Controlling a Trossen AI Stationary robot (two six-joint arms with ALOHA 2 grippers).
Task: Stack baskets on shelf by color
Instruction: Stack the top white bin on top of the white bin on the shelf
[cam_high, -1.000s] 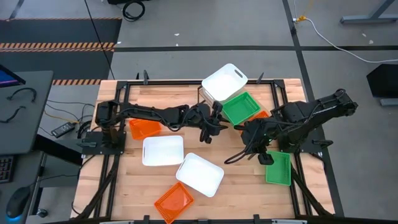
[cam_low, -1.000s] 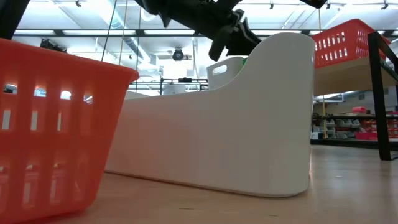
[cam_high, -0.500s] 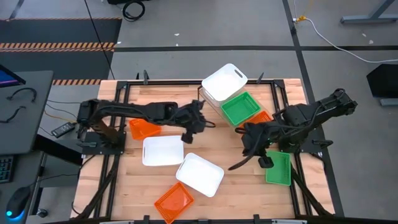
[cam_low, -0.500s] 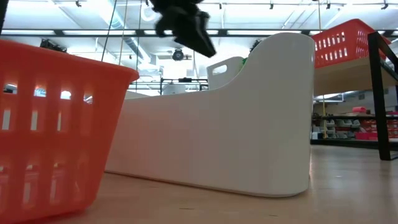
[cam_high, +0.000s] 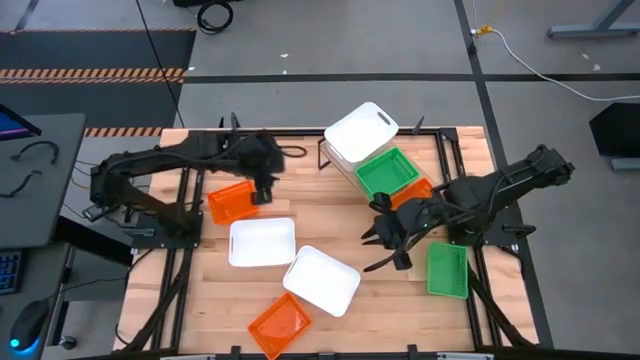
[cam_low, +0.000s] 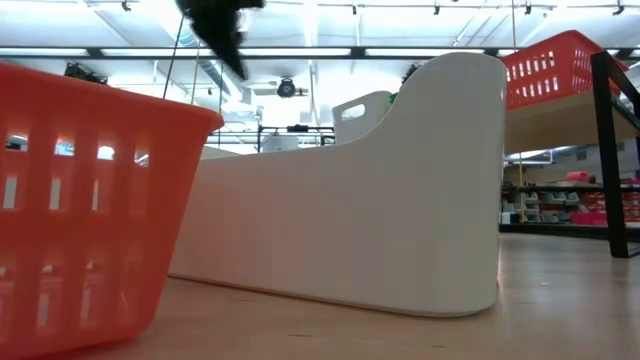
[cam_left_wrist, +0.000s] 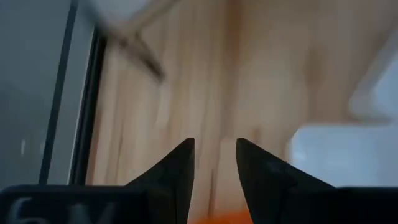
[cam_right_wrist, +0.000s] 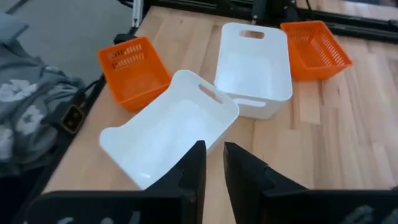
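On the shelf (cam_high: 340, 165) I see a white basket (cam_high: 361, 131) and a green basket (cam_high: 388, 173). My left pincer (cam_high: 262, 186), nearly closed, hangs over an orange basket (cam_high: 232, 204). My right pincer (cam_high: 382, 238), nearly closed, empty, hovers above the surface (cam_high: 390, 300).

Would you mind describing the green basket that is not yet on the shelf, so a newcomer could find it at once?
Start at the wooden tabletop seen from above and go to its right edge, just beyond the right gripper. The green basket lies there flat on the planks. It is the only green one lying alone; the other visible green basket sits up on the shelf beside a white one.
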